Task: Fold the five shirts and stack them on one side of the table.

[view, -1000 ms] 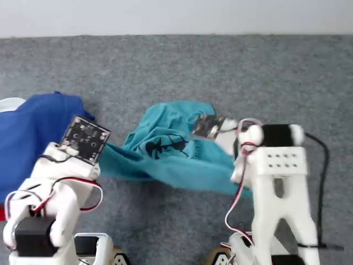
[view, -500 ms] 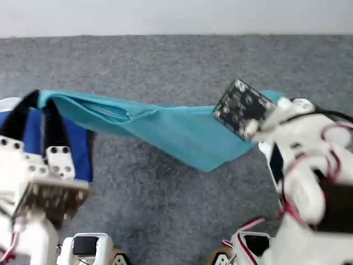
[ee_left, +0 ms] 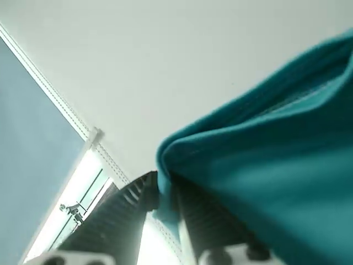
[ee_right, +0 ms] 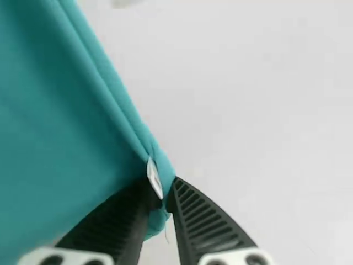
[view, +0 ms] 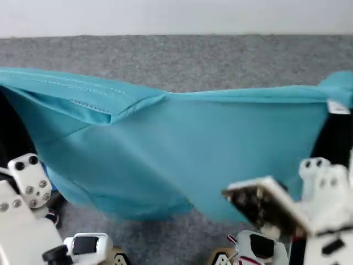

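A teal shirt (view: 182, 149) hangs stretched wide above the grey table, held up by both arms. My left gripper (ee_left: 165, 190) is shut on one upper corner of the teal shirt (ee_left: 265, 165), high at the left edge of the high view. My right gripper (ee_right: 160, 204) is shut on the opposite corner of the teal shirt (ee_right: 60, 127), beside a small white tag (ee_right: 153, 178), high at the right edge of the high view. The cloth hides most of the table behind it.
The grey felt table (view: 220, 61) shows beyond the shirt, up to a white wall. The arm bases (view: 88, 245) stand at the near edge, with a wrist camera board (view: 265, 207) at the lower right.
Both arms have lifted the teal shirt off the table and pulled its corners far apart, so it now hangs spread wide and close to the high camera, covering the blue shirt.
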Controlling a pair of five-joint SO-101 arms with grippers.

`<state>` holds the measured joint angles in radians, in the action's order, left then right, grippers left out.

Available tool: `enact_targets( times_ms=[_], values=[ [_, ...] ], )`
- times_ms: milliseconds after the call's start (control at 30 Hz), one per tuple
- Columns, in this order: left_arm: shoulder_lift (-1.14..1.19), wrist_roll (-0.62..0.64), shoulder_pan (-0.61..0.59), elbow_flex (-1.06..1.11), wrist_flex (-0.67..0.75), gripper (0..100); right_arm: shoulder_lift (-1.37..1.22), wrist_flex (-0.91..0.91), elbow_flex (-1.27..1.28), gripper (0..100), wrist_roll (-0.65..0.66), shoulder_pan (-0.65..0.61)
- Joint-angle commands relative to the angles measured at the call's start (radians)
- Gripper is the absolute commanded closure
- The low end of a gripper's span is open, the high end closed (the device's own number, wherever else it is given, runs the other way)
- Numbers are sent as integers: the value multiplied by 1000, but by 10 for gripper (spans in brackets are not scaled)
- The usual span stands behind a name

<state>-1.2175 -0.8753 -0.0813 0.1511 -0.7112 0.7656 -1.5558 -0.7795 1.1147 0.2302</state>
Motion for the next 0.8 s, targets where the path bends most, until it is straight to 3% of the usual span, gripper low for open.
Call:
enact_targets(
  times_ms=[0,100,233,333,433,533,767],
  values=[
    [-5,-17,-8,-54,38,986,30,12,-15,989,12,54],
    [-3,-17,-2,-61,34,986,42,-79,-15,989,14,58],
    [6,-17,2,-45,-103,986,16,-242,34,989,8,56],
    [6,-20,58,51,-180,986,-5,-229,203,989,0,56],
    [6,-54,106,189,-161,986,-24,-203,419,989,-2,50],
    [8,-69,137,383,-29,986,-28,-74,657,989,-2,18],
    [120,-143,137,789,466,986,-38,424,1096,989,-2,-50]
  ],
)
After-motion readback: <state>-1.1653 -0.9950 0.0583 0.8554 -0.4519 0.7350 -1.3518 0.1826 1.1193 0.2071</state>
